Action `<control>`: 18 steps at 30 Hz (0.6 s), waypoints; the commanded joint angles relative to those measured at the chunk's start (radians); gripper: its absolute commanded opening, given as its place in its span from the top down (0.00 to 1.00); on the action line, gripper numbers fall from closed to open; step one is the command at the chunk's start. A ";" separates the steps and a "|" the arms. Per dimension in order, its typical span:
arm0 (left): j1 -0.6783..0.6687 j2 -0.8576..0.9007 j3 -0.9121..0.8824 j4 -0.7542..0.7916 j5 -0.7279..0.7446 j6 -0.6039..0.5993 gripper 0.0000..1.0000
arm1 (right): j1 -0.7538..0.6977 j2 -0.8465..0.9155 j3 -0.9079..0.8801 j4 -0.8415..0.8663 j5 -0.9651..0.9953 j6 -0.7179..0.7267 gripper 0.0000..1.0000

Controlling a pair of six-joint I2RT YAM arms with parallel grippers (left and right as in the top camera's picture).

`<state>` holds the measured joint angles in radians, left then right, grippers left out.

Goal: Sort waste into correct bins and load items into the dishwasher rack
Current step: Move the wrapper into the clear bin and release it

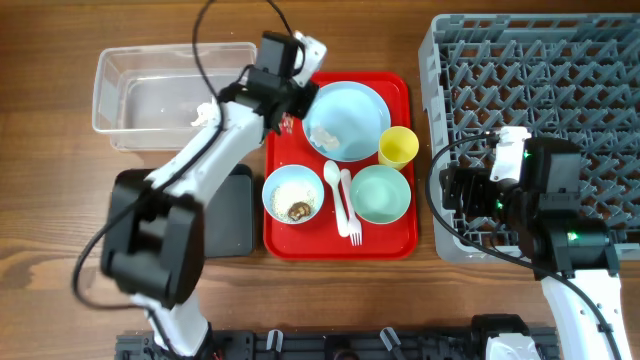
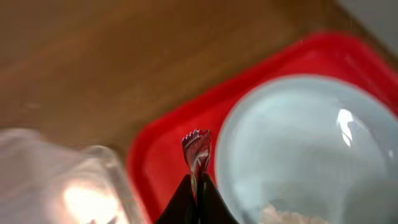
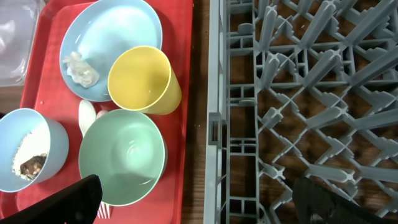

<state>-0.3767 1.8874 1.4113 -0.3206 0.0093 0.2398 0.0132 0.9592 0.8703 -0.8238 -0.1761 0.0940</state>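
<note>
Left wrist view shows the left gripper (image 2: 198, 183) clamped on the red wrapper (image 2: 196, 148), held upright over a corner of the red tray (image 2: 161, 149); the clear tub (image 2: 81, 186) lies just beyond that corner, nearer this arm.

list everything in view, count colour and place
serving tray: 1, red, centre
plate: 1, pale blue, serving tray
tissue: 1, white, on plate
blue bowl: 1, pale blue, serving tray
crumbs: white and brown, in blue bowl
teal bowl: 1, teal, serving tray
cup: 1, yellow, beside teal bowl
spoon, fork: 2, white, between bowls
tub: 1, clear, far left
black tray: 1, black, left of serving tray
rack: 1, grey, right
red wrapper: 1, red, in left gripper
left gripper: shut on red wrapper
right gripper: open, by rack
</note>
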 commanded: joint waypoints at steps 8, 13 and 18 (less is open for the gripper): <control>0.297 -0.109 0.005 -0.042 -0.101 -0.584 0.96 | 0.000 -0.001 0.024 0.000 -0.004 0.010 0.00; 0.414 -0.055 0.005 -0.081 -0.101 -1.017 0.96 | 0.000 -0.001 0.024 0.000 -0.005 0.011 0.00; 0.418 -0.048 0.005 -0.080 -0.177 -1.067 0.96 | 0.000 -0.001 0.024 0.000 -0.004 0.011 0.00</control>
<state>0.0418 1.8332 1.4113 -0.4034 -0.1070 -0.7181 0.0132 0.9592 0.8703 -0.8246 -0.1761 0.0940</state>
